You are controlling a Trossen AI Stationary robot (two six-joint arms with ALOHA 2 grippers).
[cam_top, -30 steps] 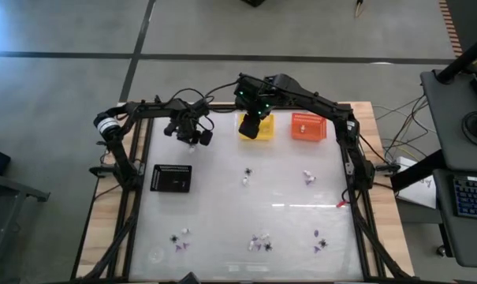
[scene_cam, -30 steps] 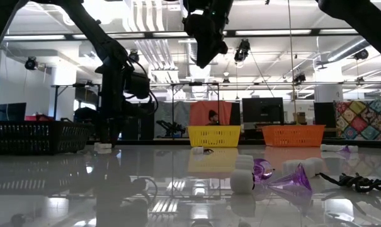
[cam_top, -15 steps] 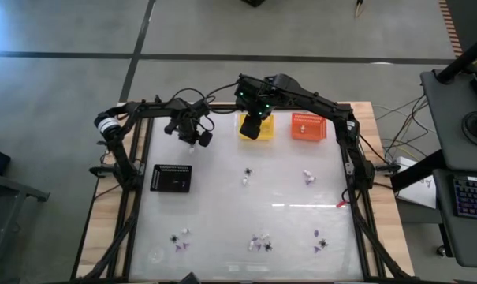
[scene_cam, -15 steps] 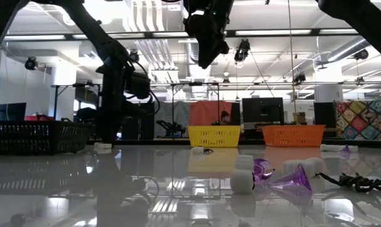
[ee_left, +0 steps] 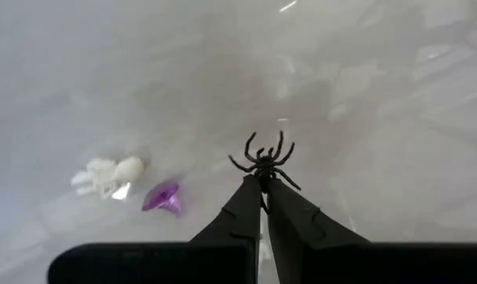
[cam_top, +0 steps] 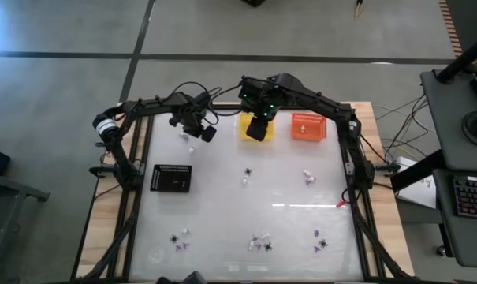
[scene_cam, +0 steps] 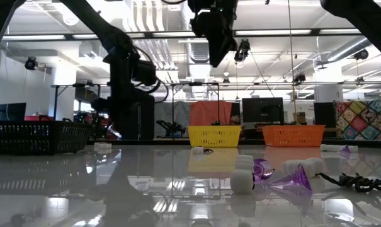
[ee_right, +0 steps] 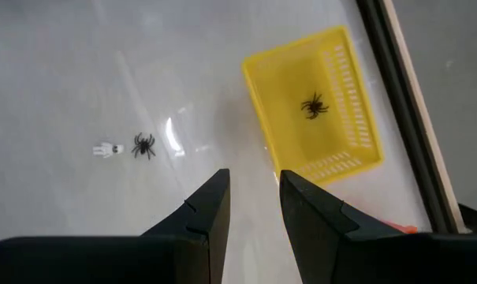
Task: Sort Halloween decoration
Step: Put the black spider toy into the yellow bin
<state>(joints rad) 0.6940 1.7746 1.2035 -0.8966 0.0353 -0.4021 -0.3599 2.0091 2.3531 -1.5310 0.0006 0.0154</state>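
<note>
- The left gripper [ee_left: 263, 183] is seen closed on a black spider [ee_left: 263, 162], which is pinched at the fingertips and lifted clear of the white table [cam_top: 222, 213].
- In the high view this gripper [cam_top: 205, 132] is placed between the black basket [cam_top: 173, 179] and the yellow basket [cam_top: 254, 125], to the left of the yellow one.
- A white trinket [ee_left: 106, 175] and a purple trinket [ee_left: 163, 197] are seen lying on the table below the held spider, just beside each other.
- The right gripper [ee_right: 252, 193] is held above the table next to the yellow basket [ee_right: 317, 106], its fingers parted and nothing between them.
- One black spider [ee_right: 312, 105] is seen lying inside the yellow basket.
- Another spider [ee_right: 143, 145] is seen on the table away from the yellow basket, with a small white piece [ee_right: 106, 149] just beside it.
- An orange basket [cam_top: 307, 126] stands just right of the yellow basket.
- More trinkets [cam_top: 259, 242] are scattered on the table well apart from the yellow basket, toward the near edge.
</note>
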